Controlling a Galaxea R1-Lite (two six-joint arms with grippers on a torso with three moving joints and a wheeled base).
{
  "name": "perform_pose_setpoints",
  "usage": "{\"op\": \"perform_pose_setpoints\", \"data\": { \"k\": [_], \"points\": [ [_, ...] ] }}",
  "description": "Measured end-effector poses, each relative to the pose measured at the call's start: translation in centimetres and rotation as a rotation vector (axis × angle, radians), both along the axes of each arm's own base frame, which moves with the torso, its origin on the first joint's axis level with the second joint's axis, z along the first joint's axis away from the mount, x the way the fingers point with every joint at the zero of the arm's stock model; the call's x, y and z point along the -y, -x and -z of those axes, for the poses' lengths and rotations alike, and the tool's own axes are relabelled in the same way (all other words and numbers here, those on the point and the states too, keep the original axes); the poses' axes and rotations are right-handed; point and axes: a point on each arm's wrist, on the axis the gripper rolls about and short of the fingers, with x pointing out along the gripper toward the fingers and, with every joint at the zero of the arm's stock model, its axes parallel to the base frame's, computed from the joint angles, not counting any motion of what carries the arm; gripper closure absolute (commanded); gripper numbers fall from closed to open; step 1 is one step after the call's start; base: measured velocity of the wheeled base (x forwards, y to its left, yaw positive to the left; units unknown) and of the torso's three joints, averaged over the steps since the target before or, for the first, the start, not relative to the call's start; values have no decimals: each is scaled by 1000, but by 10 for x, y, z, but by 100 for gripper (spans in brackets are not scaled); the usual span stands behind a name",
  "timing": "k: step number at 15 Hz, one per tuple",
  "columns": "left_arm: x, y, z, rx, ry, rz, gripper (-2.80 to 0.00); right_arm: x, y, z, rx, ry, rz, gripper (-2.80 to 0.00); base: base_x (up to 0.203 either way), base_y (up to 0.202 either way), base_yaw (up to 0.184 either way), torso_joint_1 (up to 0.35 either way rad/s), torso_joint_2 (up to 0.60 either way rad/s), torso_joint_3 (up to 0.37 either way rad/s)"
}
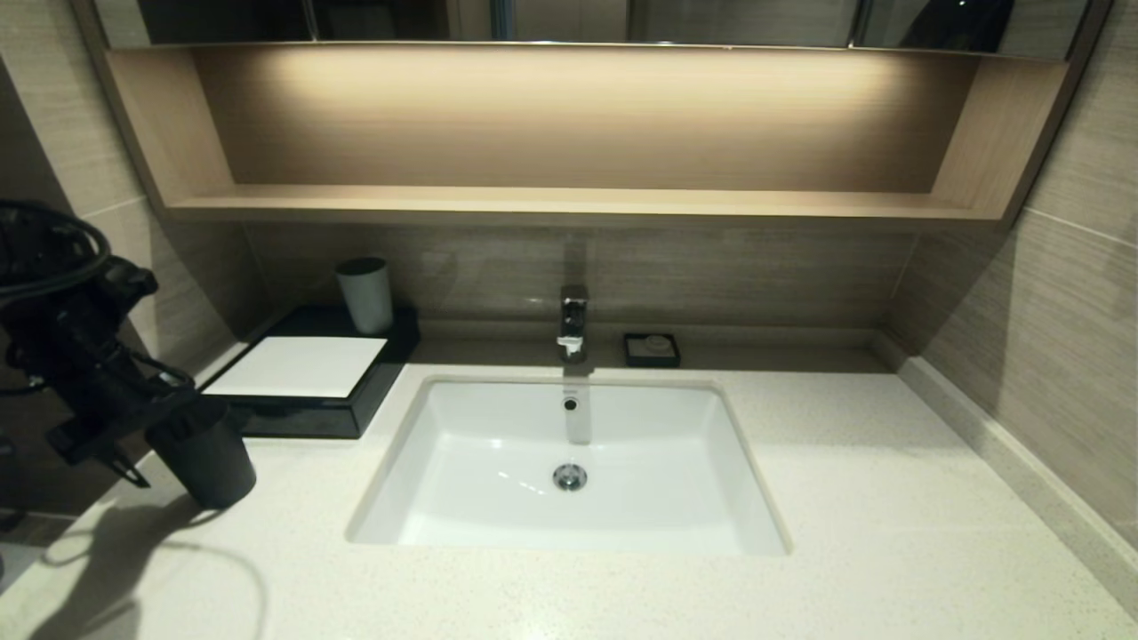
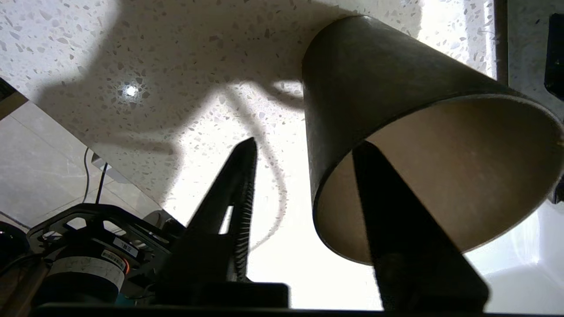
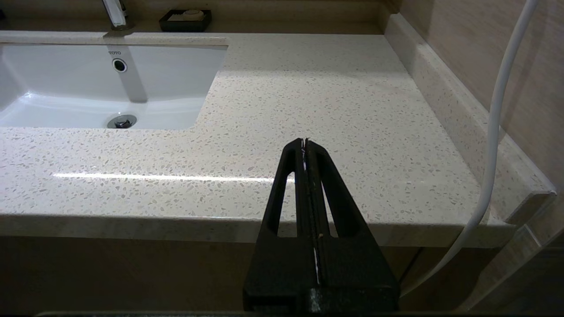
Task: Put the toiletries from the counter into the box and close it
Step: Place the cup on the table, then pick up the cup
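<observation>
No toiletry packets show in any view. The box, low and black with a white top panel, stands at the back left of the counter with its front tray pushed in. My left gripper is open at the rim of a dark cup near the counter's front left. In the left wrist view one finger is outside the dark cup and the other is inside it, with a gap to the wall. My right gripper is shut and empty at the counter's front right edge.
The white sunken basin with its tap fills the middle. A pale cup stands on the back of the box. A tiny black dish sits right of the tap. A white cable hangs at the right wall.
</observation>
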Motion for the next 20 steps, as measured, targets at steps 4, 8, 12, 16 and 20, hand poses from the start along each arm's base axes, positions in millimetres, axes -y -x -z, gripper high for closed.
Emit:
{"op": "perform_pose_setpoints", "data": {
  "k": [4,8,12,16,20],
  "points": [
    [1,4,-8,21,-7,0,-280,0,0,0,0,0,0,0,0,0,0,0,0,0],
    [7,15,-32,84,-33,15,-280,0,0,0,0,0,1,0,0,0,0,0,0,0],
    [19,37,-70,200,-94,104,-280,0,0,0,0,0,1,0,0,0,0,0,0,0],
    [26,71,-108,319,-185,296,0,0,0,0,0,0,1,0,0,0,0,0,0,0],
    [22,98,-100,374,-232,484,0,0,0,0,0,0,1,0,0,0,0,0,0,0]
  ]
}}
